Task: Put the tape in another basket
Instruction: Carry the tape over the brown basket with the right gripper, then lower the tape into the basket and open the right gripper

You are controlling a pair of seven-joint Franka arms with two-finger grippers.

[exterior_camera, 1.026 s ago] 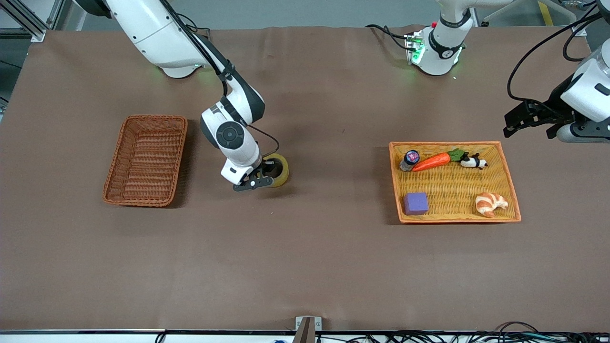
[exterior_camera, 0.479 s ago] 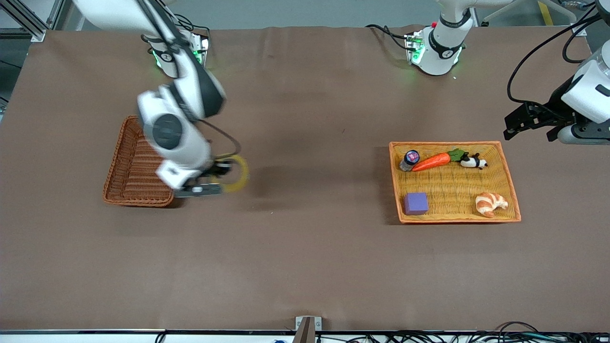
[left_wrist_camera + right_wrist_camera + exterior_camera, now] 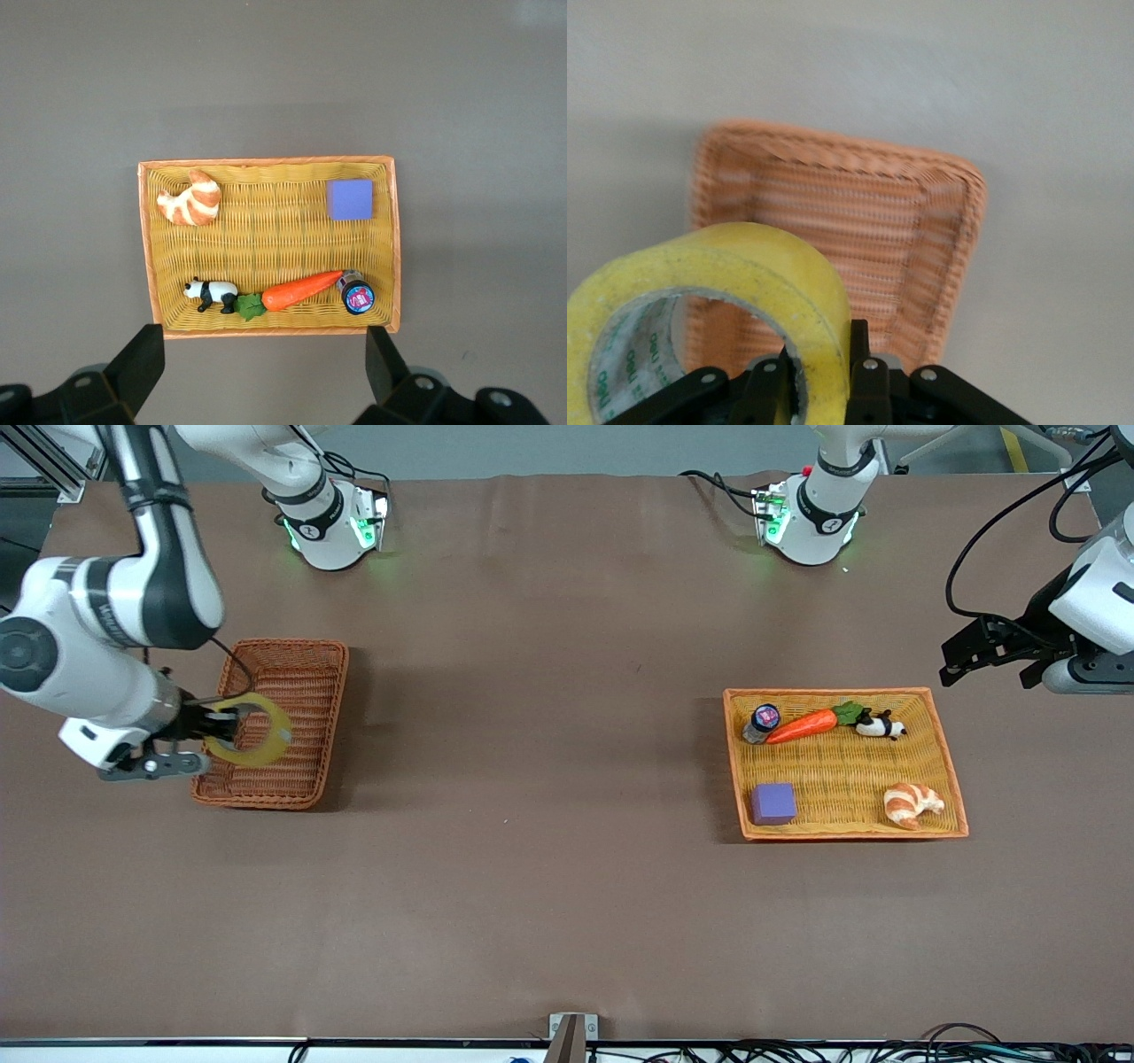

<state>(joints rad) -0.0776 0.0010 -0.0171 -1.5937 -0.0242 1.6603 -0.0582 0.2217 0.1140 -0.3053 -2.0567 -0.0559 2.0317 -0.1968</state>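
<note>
My right gripper [image 3: 208, 735] is shut on the wall of the yellowish tape roll [image 3: 257, 732] and holds it in the air over the dark reddish-brown wicker basket [image 3: 292, 657], above the part of it nearer the front camera. In the right wrist view the tape [image 3: 744, 283] fills the foreground with one finger inside the ring and one outside [image 3: 868, 376], and the basket [image 3: 939, 212] lies below. My left gripper [image 3: 988, 657] is open and empty, up in the air past the orange-yellow basket [image 3: 946, 757], toward the left arm's end; it waits.
The orange-yellow basket [image 3: 266, 166] holds a carrot [image 3: 802, 725], a panda toy [image 3: 879, 726], a small jar [image 3: 762, 722], a purple block [image 3: 773, 803] and a croissant [image 3: 912, 803]. Brown table cover lies between the two baskets.
My right arm has carried the tape from the table's middle toward the right arm's end, to above the reddish-brown basket. The left arm has not moved.
</note>
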